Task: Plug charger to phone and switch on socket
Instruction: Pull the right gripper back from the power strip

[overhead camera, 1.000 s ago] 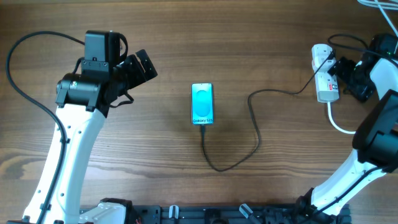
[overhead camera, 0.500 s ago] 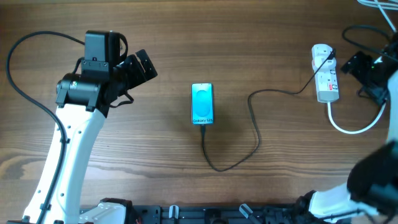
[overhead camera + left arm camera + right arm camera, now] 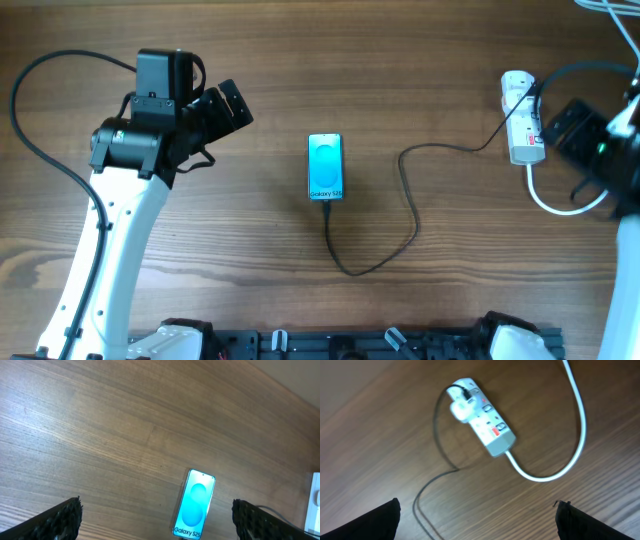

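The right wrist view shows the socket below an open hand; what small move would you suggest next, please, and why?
Probably draw the right hand back from the socket to rest. The charger already meets the phone at its lower end, and the hand is open, touching nothing. Whether the socket is switched on I cannot tell.

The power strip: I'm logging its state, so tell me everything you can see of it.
The power strip is a white, elongated plastic-looking bar lying flat on the wooden table, at its right side. A white adapter sits plugged in at one end, with the thin black cable leaving it. A thick white cord curves off the other end. One switch shows red; whether it is on I cannot tell. The open right gripper is apart from it.
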